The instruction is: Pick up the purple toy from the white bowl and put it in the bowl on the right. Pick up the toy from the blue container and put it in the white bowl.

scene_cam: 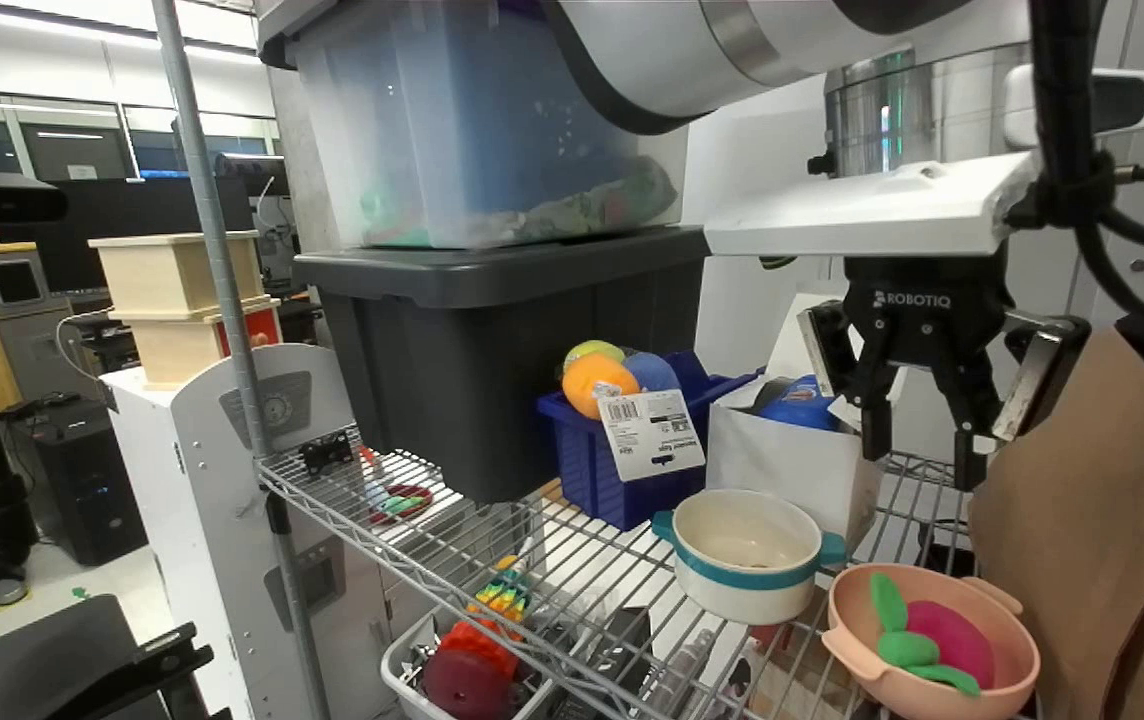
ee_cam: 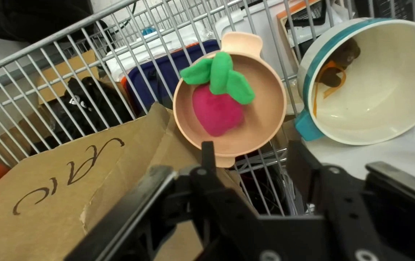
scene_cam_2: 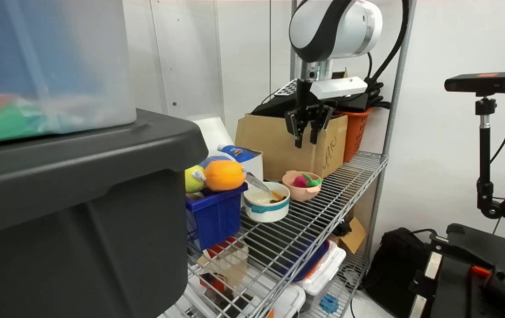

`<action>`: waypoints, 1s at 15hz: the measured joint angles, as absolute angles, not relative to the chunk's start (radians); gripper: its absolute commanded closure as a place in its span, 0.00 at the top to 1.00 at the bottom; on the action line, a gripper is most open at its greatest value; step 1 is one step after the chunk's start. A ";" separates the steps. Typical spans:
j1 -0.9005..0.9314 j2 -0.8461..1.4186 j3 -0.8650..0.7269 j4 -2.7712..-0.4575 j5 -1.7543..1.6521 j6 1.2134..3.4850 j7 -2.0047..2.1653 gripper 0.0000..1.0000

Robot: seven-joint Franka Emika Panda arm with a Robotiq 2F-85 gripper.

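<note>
The purple toy, magenta with green leaves (scene_cam: 952, 640) (scene_cam_2: 299, 182) (ee_cam: 217, 110), lies in the peach bowl (scene_cam: 857, 620) (scene_cam_2: 301, 194) (ee_cam: 265, 108). The white bowl with a teal band (scene_cam: 742, 595) (scene_cam_2: 274, 216) (ee_cam: 381, 90) stands beside it; a brown-and-orange patch shows inside, and I cannot tell whether it is print or an object. The blue container (scene_cam: 582, 470) (scene_cam_2: 217, 223) holds an orange toy (scene_cam: 595, 383) (scene_cam_2: 224, 175) with yellow-green and blue ones; it is out of the wrist view. My gripper (scene_cam: 922, 455) (scene_cam_2: 306, 139) (ee_cam: 251, 148) is open and empty, above and behind the peach bowl.
A wire shelf (scene_cam_2: 323, 203) carries everything. A dark tote (scene_cam: 492, 380) stands beside the blue container, with a clear bin (scene_cam: 472, 120) on top. A white box (scene_cam: 792, 460) stands behind the white bowl. A cardboard box (scene_cam: 1082, 520) (ee_cam: 66, 174) stands close to the peach bowl.
</note>
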State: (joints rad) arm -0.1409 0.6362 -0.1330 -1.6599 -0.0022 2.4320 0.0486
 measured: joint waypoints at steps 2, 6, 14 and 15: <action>-0.141 0.636 -0.133 -1.656 -0.002 2.431 0.049 0.99; -0.140 0.636 -0.133 -1.653 -0.003 2.431 0.049 1.00; -0.074 0.620 -0.112 -1.663 -0.003 2.427 0.050 1.00; -0.062 0.614 -0.105 -1.671 -0.003 2.427 0.052 1.00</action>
State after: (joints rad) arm -0.0618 0.6138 -0.1053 -1.6708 -0.0032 2.4269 0.0515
